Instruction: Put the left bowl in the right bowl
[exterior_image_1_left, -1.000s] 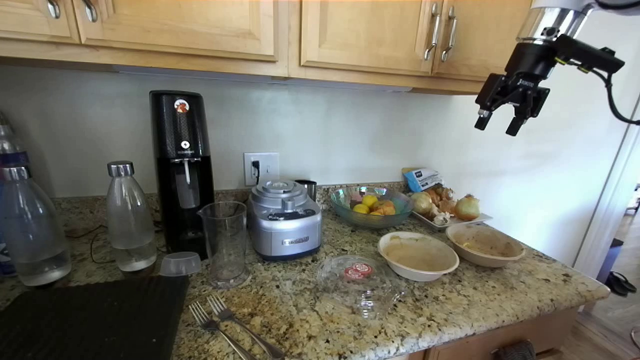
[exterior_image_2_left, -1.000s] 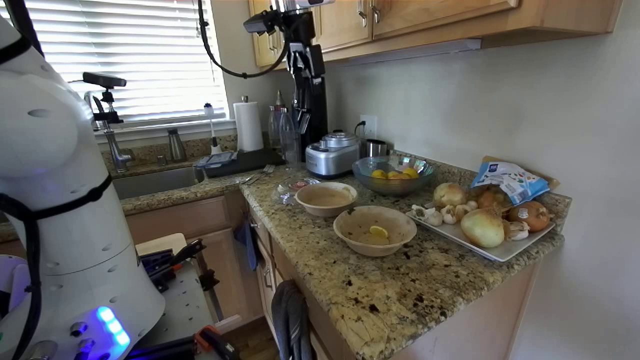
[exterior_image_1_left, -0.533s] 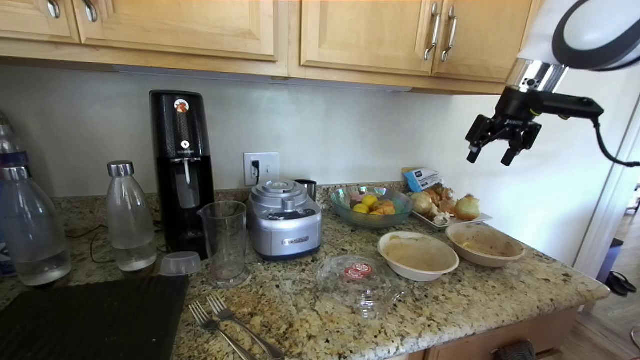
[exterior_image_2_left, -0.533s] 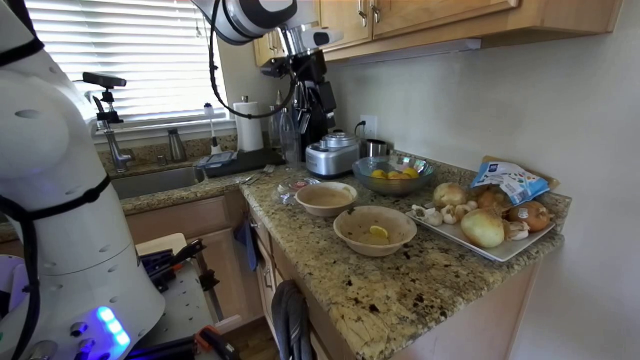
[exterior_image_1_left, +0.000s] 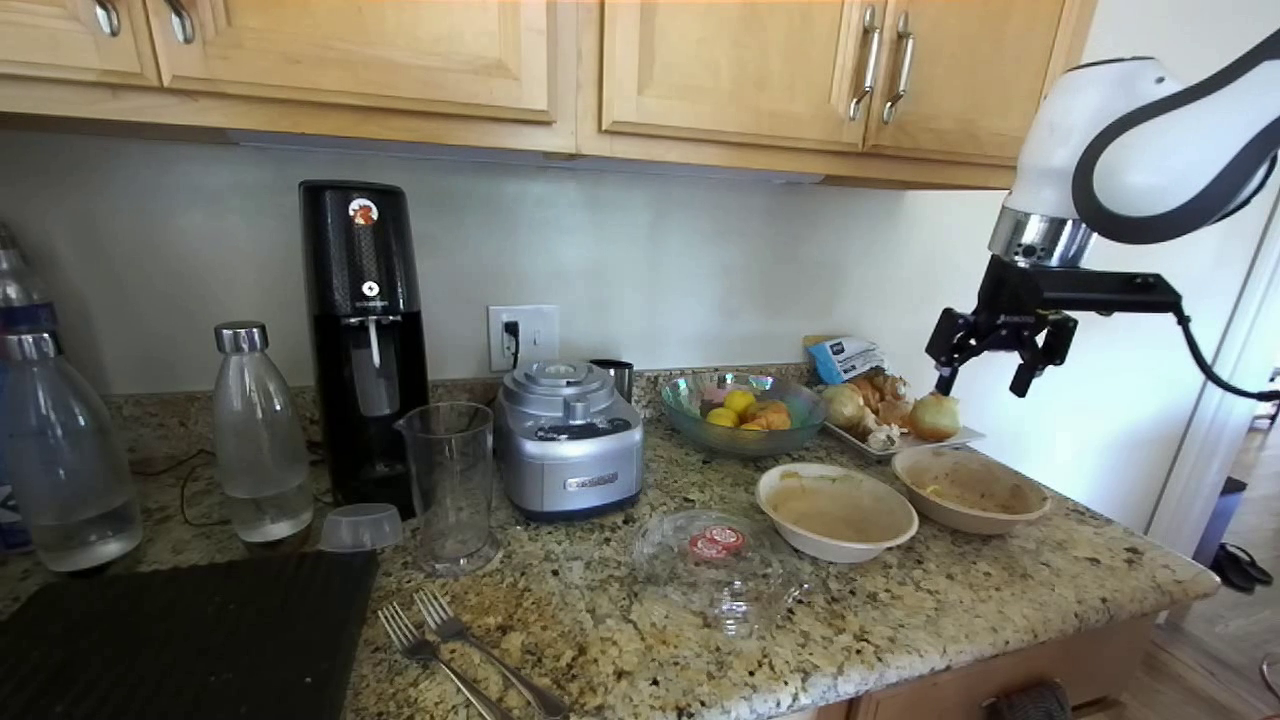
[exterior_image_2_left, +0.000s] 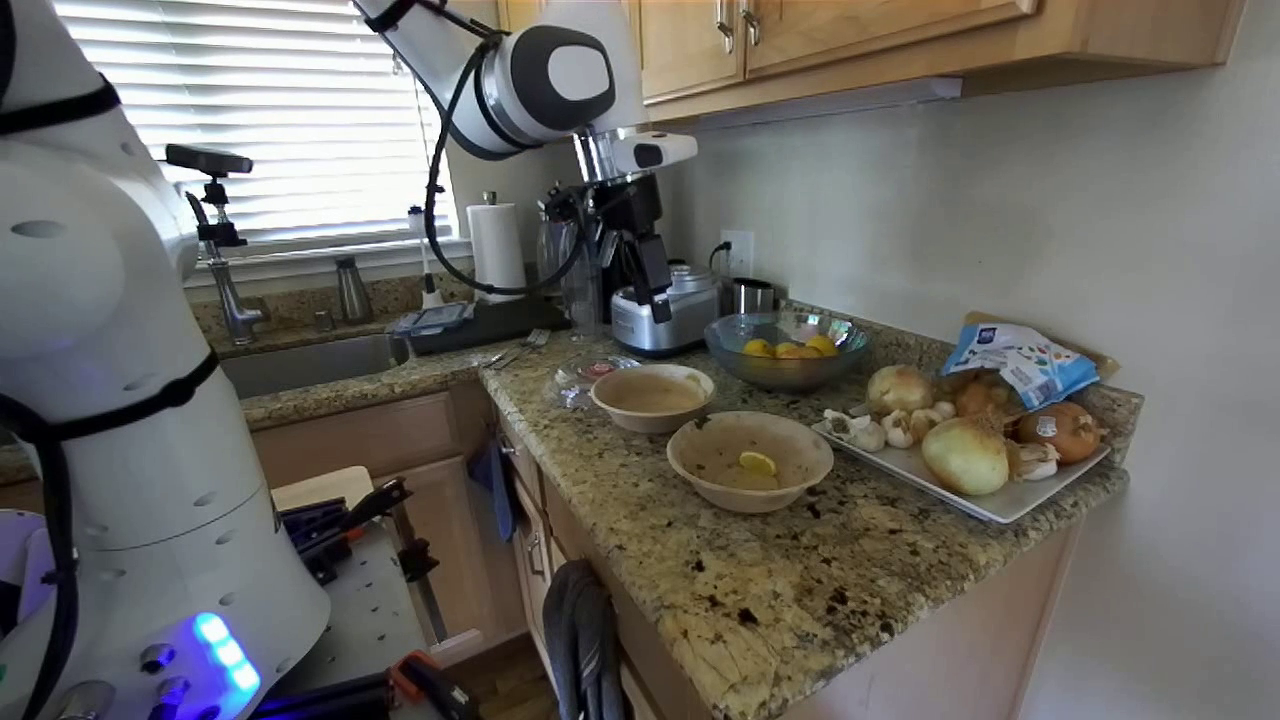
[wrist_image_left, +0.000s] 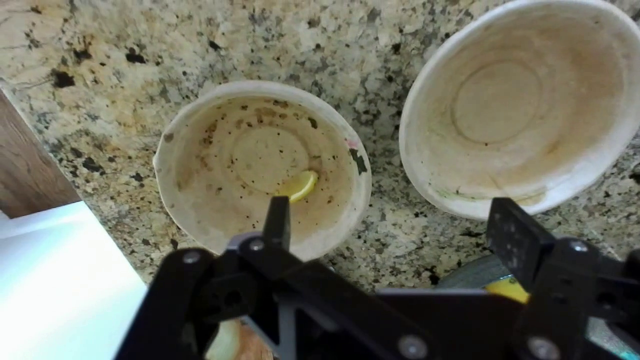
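The left bowl (exterior_image_1_left: 845, 515), beige with a pale rim and empty but for stains, stands on the counter. It also shows in an exterior view (exterior_image_2_left: 652, 398) and at the right of the wrist view (wrist_image_left: 500, 105). The right bowl (exterior_image_1_left: 975, 512), its stained twin with a lemon slice inside, stands close beside it. It also shows in an exterior view (exterior_image_2_left: 735, 498) and in the wrist view (wrist_image_left: 200, 185). My gripper (exterior_image_1_left: 982, 384) is open and empty, in the air above the bowls. In the wrist view its fingers (wrist_image_left: 390, 202) overlap the lower edges of both bowls.
A glass fruit bowl (exterior_image_1_left: 745, 440) stands behind the bowls, with a food processor (exterior_image_1_left: 572, 470) beside it. A plate (exterior_image_2_left: 1010, 505) of onions and garlic lies near the right bowl. A clear plastic lid (exterior_image_1_left: 700, 570) lies left of the left bowl. Cabinets (exterior_image_1_left: 735, 70) hang above.
The arm has come down from near the cabinet level toward the bowls, shifting slightly left in an exterior view. The gripper has stayed open. The bowls have not moved.
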